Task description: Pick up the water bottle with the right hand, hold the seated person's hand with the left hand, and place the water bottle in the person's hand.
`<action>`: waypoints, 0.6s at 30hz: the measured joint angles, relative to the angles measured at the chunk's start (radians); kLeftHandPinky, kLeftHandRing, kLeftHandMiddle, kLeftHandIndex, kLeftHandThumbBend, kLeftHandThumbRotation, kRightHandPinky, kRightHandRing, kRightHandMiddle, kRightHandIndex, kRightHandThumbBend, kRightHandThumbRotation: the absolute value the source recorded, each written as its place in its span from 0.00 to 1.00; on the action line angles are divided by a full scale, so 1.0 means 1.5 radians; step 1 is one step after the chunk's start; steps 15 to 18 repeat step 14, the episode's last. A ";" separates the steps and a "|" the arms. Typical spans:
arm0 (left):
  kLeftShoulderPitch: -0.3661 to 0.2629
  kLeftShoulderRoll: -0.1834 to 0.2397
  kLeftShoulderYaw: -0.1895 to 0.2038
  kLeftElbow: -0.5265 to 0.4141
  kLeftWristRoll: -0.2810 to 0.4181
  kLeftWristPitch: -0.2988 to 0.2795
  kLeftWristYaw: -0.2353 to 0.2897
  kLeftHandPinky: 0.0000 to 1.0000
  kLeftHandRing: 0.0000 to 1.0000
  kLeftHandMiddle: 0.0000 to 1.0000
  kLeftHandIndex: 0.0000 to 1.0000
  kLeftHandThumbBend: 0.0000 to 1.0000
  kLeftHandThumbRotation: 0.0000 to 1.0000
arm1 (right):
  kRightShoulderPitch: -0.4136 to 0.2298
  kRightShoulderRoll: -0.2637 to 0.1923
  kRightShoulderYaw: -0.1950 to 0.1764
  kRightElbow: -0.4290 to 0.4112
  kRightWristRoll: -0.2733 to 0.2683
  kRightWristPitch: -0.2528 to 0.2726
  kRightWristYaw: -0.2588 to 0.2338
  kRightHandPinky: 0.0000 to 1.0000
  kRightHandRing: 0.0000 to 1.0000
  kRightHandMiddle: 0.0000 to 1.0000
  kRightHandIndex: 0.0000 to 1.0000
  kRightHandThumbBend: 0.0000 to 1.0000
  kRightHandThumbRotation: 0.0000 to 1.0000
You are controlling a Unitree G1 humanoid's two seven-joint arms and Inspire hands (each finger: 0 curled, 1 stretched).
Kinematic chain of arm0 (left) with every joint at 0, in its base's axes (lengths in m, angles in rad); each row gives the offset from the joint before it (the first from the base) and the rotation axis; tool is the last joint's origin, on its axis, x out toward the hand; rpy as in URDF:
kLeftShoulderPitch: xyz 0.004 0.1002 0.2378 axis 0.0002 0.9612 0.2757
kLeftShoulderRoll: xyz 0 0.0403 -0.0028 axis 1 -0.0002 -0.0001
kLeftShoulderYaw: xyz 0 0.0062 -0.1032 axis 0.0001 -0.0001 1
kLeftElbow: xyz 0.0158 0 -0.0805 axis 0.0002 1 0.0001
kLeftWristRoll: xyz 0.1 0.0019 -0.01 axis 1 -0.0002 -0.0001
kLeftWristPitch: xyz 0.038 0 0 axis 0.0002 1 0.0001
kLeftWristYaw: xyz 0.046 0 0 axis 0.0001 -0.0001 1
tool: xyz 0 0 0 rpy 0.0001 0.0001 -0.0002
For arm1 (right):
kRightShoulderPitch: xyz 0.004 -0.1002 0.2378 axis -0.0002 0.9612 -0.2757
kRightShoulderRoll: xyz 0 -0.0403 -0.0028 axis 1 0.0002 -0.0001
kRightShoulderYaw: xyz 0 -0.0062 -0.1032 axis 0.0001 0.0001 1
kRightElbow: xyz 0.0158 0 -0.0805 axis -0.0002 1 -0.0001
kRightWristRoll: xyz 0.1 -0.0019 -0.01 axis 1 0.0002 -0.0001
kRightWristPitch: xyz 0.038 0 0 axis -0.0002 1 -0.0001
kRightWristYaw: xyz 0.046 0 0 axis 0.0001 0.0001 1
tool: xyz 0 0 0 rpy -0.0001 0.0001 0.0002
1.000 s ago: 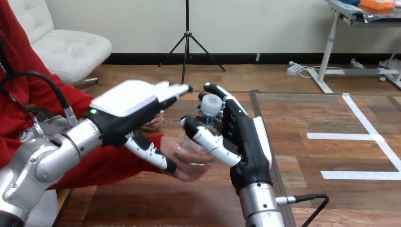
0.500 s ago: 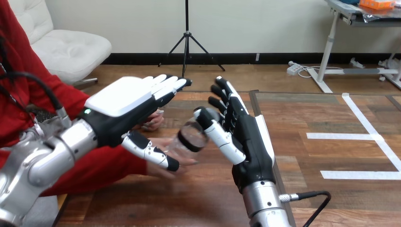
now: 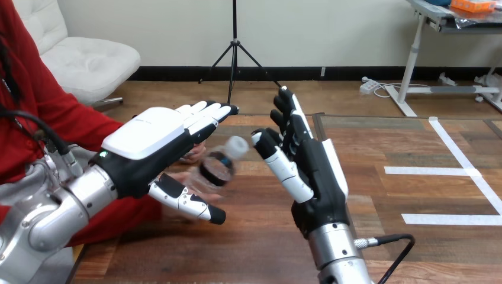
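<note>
The clear water bottle (image 3: pixel 214 168) with a white cap lies tilted, cap up and to the right, in the gap under my left hand's fingers and above its thumb. My left hand (image 3: pixel 148 139) is open, fingers straight, palm down over the person's hand (image 3: pixel 192 155), which is mostly hidden beneath it. I cannot tell whether the person's hand grips the bottle. My right hand (image 3: pixel 317 171) stands upright just right of the bottle, open with straight fingers, apart from it.
The person's red sleeve (image 3: pixel 71 124) comes in from the left, behind my left forearm. White tape lines (image 3: pixel 450 171) mark the wooden table (image 3: pixel 414 195) at the right. A black cable (image 3: pixel 391 242) loops off my right wrist.
My right hand has opened, let go of the bottle and drawn back to the right. The bottle has tipped over and moved left under my left hand. My left arm has shifted slightly left.
</note>
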 measured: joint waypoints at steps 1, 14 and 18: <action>0.001 0.000 0.000 0.001 -0.001 -0.001 0.002 0.97 1.00 1.00 1.00 1.00 0.57 | 0.000 0.000 -0.002 0.000 0.000 -0.001 0.001 0.94 0.99 1.00 1.00 1.00 0.72; 0.009 -0.003 0.001 0.007 -0.016 -0.009 0.027 0.97 1.00 1.00 1.00 1.00 0.60 | 0.000 0.001 -0.034 0.003 0.000 -0.012 0.022 0.94 1.00 1.00 1.00 1.00 0.76; 0.009 -0.003 0.001 0.007 -0.016 -0.009 0.027 0.97 1.00 1.00 1.00 1.00 0.60 | 0.000 0.001 -0.034 0.003 0.000 -0.012 0.022 0.94 1.00 1.00 1.00 1.00 0.76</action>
